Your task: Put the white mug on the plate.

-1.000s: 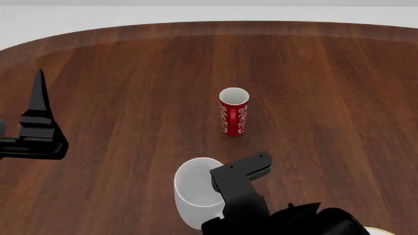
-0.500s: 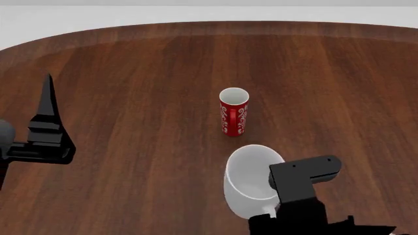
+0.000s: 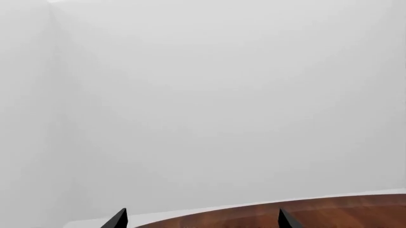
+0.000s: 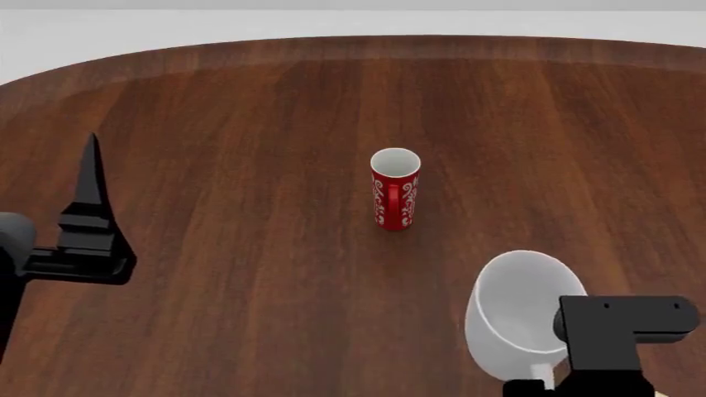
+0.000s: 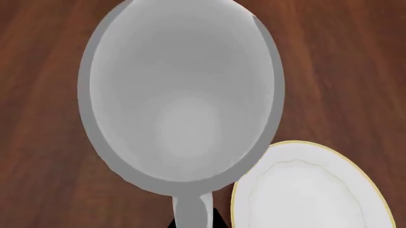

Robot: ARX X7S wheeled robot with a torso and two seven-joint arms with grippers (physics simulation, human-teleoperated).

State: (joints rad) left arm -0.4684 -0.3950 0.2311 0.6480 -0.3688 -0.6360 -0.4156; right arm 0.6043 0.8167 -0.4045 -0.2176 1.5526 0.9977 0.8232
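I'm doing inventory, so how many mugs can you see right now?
2. The red mug stands mid-table; the white mug is held by the right hand near the table's front right. None looks hidden.

we see a bare simulated room, not a lived-in home or shop: a rounded dark wooden table (image 4: 276, 124) stands against plain, featureless pale walls (image 3: 209, 95), with one wall corner faintly visible in the left wrist view beyond the left jaws. the only household hints are tableware: a red mug (image 4: 394, 188) with white swirls standing well ahead of the right jaws, a white mug (image 5: 180, 90) right at those jaws, and a gold-rimmed plate (image 5: 317, 190) just beside it. surfaces look flat and rendered.
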